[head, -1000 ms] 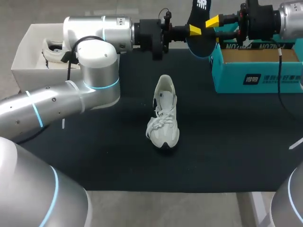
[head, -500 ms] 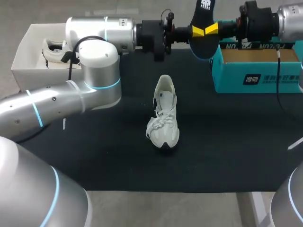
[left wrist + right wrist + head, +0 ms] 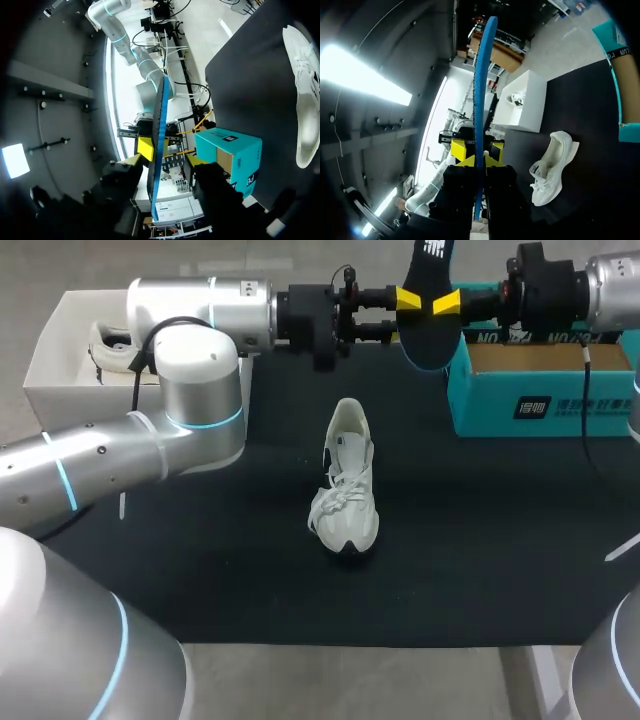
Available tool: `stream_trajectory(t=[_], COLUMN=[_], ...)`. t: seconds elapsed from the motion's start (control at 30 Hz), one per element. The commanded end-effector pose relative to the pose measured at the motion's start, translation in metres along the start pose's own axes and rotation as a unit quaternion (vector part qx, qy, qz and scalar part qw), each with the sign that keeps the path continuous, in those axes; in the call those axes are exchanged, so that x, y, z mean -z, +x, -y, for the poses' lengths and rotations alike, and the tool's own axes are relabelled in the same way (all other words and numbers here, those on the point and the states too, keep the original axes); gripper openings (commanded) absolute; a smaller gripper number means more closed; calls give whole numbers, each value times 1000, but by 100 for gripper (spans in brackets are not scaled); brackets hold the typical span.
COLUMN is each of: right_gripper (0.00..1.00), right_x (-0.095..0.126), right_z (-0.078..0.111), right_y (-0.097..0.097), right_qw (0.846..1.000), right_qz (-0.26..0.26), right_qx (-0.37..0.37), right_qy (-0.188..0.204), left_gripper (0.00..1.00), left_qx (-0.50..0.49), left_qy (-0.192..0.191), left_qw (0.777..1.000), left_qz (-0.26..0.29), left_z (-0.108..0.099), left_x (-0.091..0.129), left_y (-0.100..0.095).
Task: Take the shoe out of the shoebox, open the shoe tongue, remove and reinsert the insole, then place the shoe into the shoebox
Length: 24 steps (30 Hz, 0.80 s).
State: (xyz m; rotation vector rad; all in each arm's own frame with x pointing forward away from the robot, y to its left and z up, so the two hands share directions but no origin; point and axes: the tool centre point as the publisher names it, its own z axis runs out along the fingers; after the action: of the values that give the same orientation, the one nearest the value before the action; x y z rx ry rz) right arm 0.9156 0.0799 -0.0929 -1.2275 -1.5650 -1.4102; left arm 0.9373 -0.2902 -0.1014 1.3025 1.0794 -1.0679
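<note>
Insole (image 3: 479,100) clamped in right fingers (image 3: 462,150); left wrist view shows left fingers (image 3: 122,177) apart.

Print shows in two places. The insole (image 3: 428,302), above the table's (image 3: 480,540) far edge, carries a white logo (image 3: 430,249) on its dark face. The teal shoebox (image 3: 560,390) at the far right corner bears light upside-down lettering (image 3: 545,338) along its flap. A dark label (image 3: 532,407) with white characters sits on its near side, too small for me to read with certainty.
</note>
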Motion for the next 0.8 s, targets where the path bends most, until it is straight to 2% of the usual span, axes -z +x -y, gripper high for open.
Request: stream_trajectory(t=[0.03,0.33,0.6,0.8], right_gripper=[0,0,0,0], right_x=[2,3,2,2], right_z=[3,2,-1,-4], right_y=[2,0,-1,0], right_qw=[1000,1000,1000,999], right_qz=[7,19,22,28], right_qx=[4,13,16,42], right_qy=[-6,-1,8,0], left_gripper=[100,100,100,100], left_qx=[1,-16,-11,34], left_qy=[32,73,65,40], left_qw=[999,988,974,965], left_qz=[-30,-131,-215,-257], left_z=[-2,1,14,23], left_x=[54,152,208,241], left_y=[-1,8,23,31])
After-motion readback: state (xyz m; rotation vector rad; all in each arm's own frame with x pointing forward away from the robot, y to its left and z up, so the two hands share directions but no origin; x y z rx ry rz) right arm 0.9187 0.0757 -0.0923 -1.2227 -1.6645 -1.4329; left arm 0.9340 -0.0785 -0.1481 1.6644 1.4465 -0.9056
